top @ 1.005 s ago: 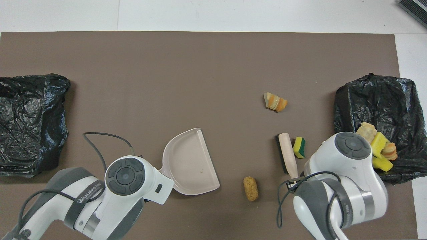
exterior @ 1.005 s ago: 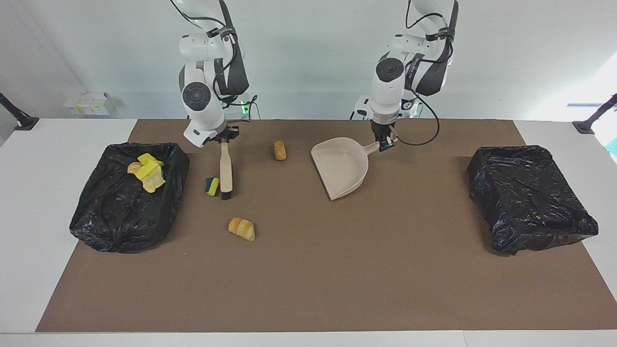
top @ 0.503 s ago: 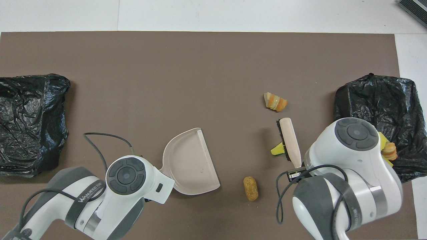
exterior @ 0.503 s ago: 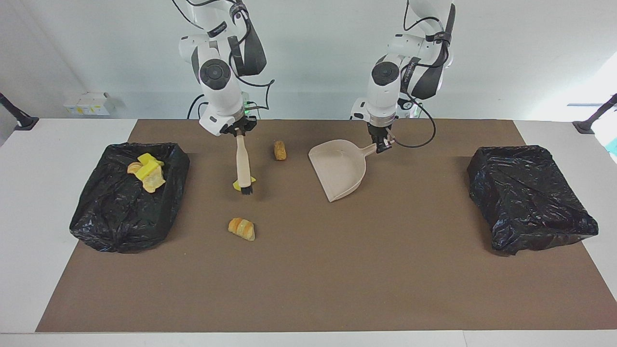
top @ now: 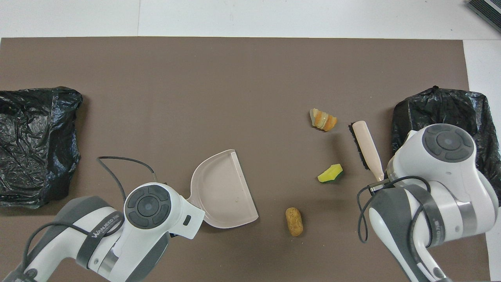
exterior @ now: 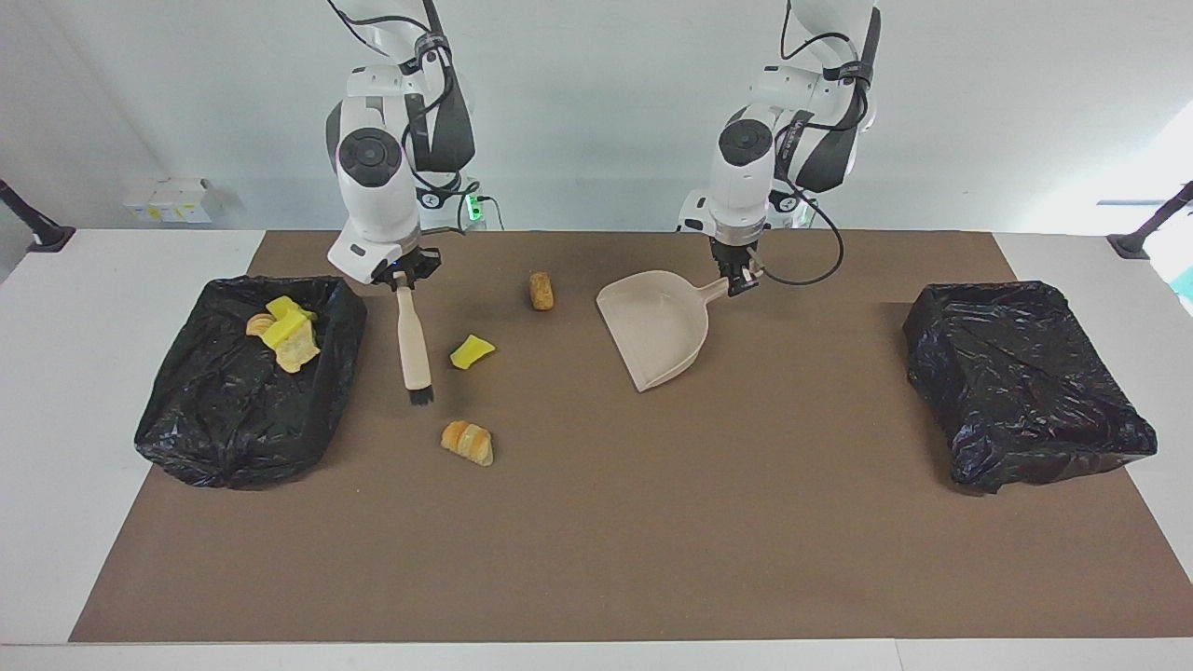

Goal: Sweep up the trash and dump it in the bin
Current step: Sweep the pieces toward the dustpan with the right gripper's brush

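Brown mat [exterior: 596, 522] carries three loose bits of trash: a yellow wedge [exterior: 473, 350] just beside the brush [exterior: 413, 345], a croissant [exterior: 467, 442] farther from the robots, and a cork roll [exterior: 541, 290] between brush and dustpan [exterior: 657, 326]. More bits [exterior: 282, 331] lie in the bin [exterior: 233, 410] at the right arm's end, while the other bin [exterior: 1021, 382] sits at the left arm's end. The right gripper [exterior: 399, 272] is clamped on the brush handle, bristles above the mat, and the left gripper [exterior: 741, 278] is clamped on the dustpan's handle

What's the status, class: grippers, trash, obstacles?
Left gripper shut on dustpan. Right gripper shut on brush. Sponge, croissant, cork roll loose.
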`<state>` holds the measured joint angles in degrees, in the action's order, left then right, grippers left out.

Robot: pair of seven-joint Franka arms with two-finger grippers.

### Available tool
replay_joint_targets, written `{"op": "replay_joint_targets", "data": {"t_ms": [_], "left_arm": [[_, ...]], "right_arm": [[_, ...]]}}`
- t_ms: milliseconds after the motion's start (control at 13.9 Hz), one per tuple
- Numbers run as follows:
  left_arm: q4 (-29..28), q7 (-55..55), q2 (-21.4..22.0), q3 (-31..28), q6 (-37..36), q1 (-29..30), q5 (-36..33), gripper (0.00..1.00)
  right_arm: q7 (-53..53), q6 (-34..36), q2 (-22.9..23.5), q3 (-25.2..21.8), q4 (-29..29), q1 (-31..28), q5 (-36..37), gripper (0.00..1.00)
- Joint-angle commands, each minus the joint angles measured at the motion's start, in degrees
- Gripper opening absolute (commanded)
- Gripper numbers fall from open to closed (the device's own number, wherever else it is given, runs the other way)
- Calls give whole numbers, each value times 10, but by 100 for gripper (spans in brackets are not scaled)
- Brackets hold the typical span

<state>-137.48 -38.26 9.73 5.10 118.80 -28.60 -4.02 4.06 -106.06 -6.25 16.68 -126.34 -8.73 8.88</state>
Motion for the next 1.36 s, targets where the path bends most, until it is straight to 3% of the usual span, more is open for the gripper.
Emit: {"op": "replay_joint_targets", "data": {"t_ms": [0, 287, 503, 934, 1293], "left_arm": [[-7, 15, 6, -6, 15, -7, -10, 0], [-6, 22, -1, -7, 26, -2, -10, 0], [-6, 23, -1, -7, 24, -2, -10, 0], [-6, 34, -1, -7, 23, -2, -10, 0], [-5, 34, -1, -7, 25, -2, -10, 0]], "right_arm": [[28, -6, 50, 5, 63, -15, 25, 0], [29, -29, 163, 8, 160, -5, 78, 0], [29, -62, 201, 8, 169, 10, 107, 0], [29, -56, 165, 13, 107, 55, 89, 0], [-3, -58, 129, 13, 63, 116, -18, 0]]}}
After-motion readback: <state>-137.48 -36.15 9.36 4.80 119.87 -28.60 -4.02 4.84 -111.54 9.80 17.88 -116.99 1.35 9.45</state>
